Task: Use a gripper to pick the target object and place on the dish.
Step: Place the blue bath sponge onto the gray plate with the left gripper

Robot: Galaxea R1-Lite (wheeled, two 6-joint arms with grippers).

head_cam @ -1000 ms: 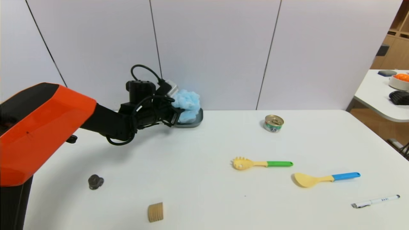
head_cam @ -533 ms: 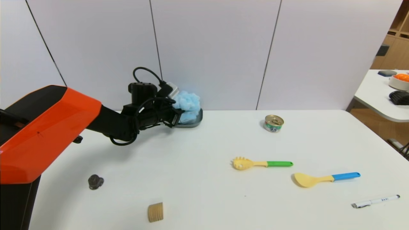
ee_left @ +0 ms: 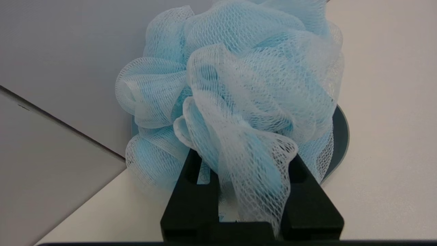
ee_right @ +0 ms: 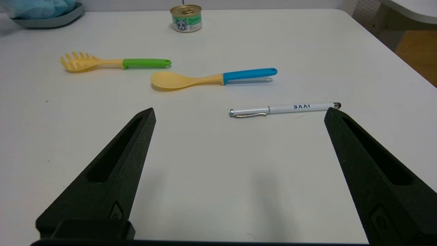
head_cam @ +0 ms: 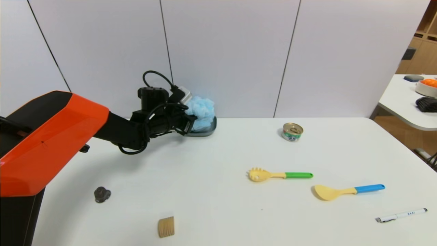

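While clamped on a fold of mesh, left gripper (ee_left: pixel 244 191) at the dish, pouf already down on it

Reaches across to the far middle of the table (head_cam: pixel 218 205), near the wall, because the dish (head_cam: pixel 211 129) sits there; grips the light-blue pouf (head_cam: pixel 202 111) by one bunched fold between narrowly set fingers (ee_left: pixel 191 205), most likely since the soft ball offers no firmer hold; overhangs the dish rim, being wider than it; not yet let go. Hangs low over the near right of the table with jaws spread wide and nothing between them: right gripper (ee_right: pixel 239 171), idle. Counted: one pouf, one dish, one can (head_cam: pixel 292 132), one pasta fork (head_cam: pixel 278 175), one spoon (head_cam: pixel 348 191), one pen (head_cam: pixel 401 215), one ridged wooden block (head_cam: pixel 166 227), one small dark lump (head_cam: pixel 101 194)
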